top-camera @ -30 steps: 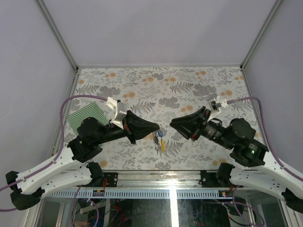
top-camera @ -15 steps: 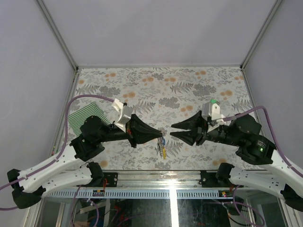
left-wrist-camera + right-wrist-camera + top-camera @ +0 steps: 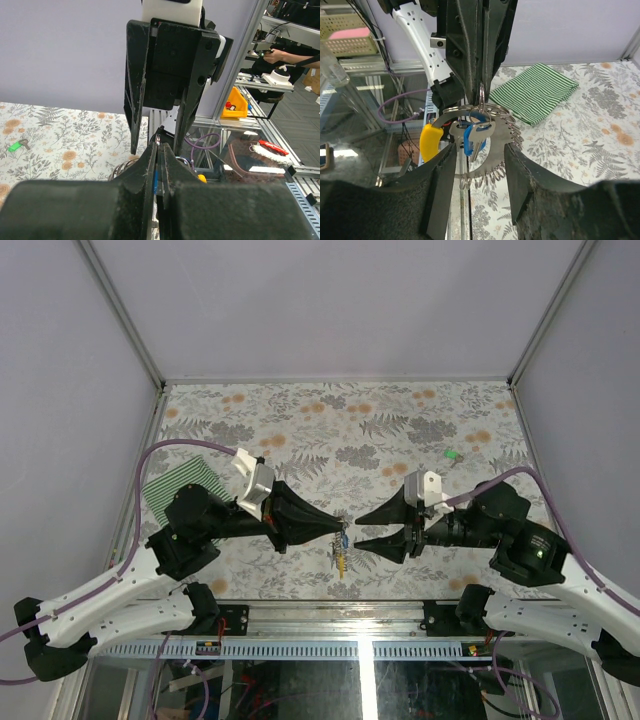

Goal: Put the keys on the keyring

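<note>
Pale lilac walls close in a table (image 3: 330, 420) covered in a grey-and-orange fern print. A green-and-white striped cloth (image 3: 180, 487) lies at its left edge.

The left gripper (image 3: 342, 531) reaches toward the middle of the near edge with its fingers pressed together. They pinch the small ring at the top of the keyring (image 3: 511, 131). The beaded chain loop hangs free below the tips, clear of the table. The blue key (image 3: 470, 139) and the yellow tag (image 3: 430, 141) dangle from it side by side. The green key (image 3: 452, 453) lies alone on the table, well off to the right and behind the right arm.

The right gripper (image 3: 358, 532) points straight at the left one. Its two fingers are spread, with nothing between them. Its wrist view shows them flanking the hanging chain on either side without touching it.

A second ago the right gripper sat a little farther from the near edge, already close to the keyring, with its fingers much closer together. Since then it has moved a little toward the near edge, its tips still just beside the left gripper's tips, it has rolled at the wrist, and its fingers have widened. The left gripper has shifted slightly toward the near edge, carrying the keyring with it in the same pinch.
</note>
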`<state>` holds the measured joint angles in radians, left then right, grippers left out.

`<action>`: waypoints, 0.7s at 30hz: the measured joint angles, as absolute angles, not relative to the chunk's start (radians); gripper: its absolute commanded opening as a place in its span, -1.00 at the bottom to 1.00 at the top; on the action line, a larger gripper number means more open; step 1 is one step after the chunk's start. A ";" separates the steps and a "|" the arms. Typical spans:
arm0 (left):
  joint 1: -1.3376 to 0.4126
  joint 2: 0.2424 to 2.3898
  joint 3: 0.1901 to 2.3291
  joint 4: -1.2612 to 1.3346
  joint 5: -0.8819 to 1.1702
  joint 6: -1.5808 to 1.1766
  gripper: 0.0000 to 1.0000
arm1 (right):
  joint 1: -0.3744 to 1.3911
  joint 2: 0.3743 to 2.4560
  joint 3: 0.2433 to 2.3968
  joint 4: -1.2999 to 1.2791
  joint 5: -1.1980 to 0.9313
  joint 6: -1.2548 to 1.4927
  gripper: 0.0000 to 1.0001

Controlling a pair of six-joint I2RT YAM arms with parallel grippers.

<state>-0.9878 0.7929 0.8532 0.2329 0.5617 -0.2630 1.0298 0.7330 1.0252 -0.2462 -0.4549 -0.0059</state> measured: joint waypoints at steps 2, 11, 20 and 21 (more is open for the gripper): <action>-0.988 0.793 0.853 0.233 0.561 -0.263 -1.00 | 1.030 0.733 1.008 -0.224 -0.463 0.013 0.02; -0.988 0.793 0.853 0.233 0.553 -0.264 -1.00 | 1.030 0.758 0.954 -0.130 -0.474 0.103 0.02; -0.988 0.794 0.853 0.233 0.542 -0.264 -1.00 | 1.030 0.768 0.943 -0.067 -0.482 0.148 -0.12; -0.988 0.794 0.853 0.233 0.542 -0.264 -1.00 | 1.030 0.768 0.943 -0.060 -0.482 0.152 -0.14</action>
